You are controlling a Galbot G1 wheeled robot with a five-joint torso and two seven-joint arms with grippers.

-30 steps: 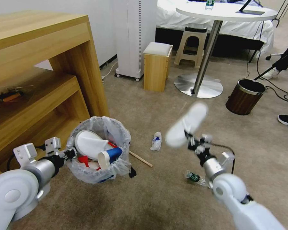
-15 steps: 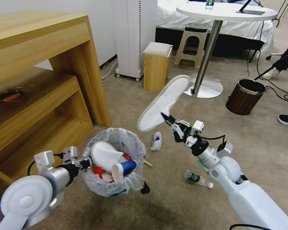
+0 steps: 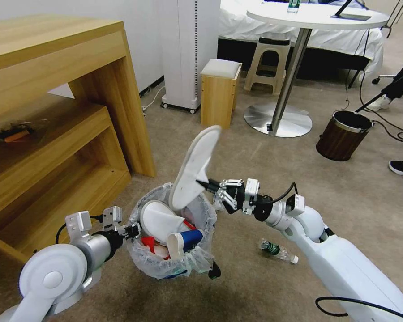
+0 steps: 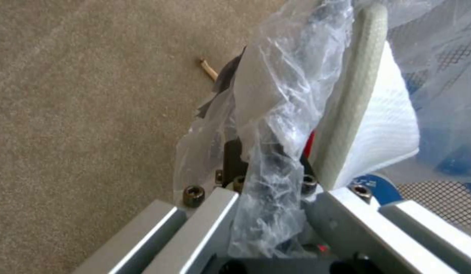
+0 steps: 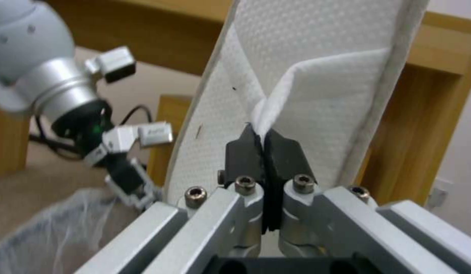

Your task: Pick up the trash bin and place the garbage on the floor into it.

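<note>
While my left claw [image 3: 132, 230] pinches the bagged rim of the bin [image 3: 172, 264], held off the floor [image 3: 237, 286], I see a slipper [image 3: 159, 219], a blue cup [image 3: 186, 239] and red scraps inside, just past its fingers. My right claw [image 3: 207, 184] is clamped on a second slipper's [image 3: 193, 165] strap, the slipper standing upright over the bin's far rim. Nearer me than that claw, a bottle [image 3: 276, 251] lies on the floor.
</note>
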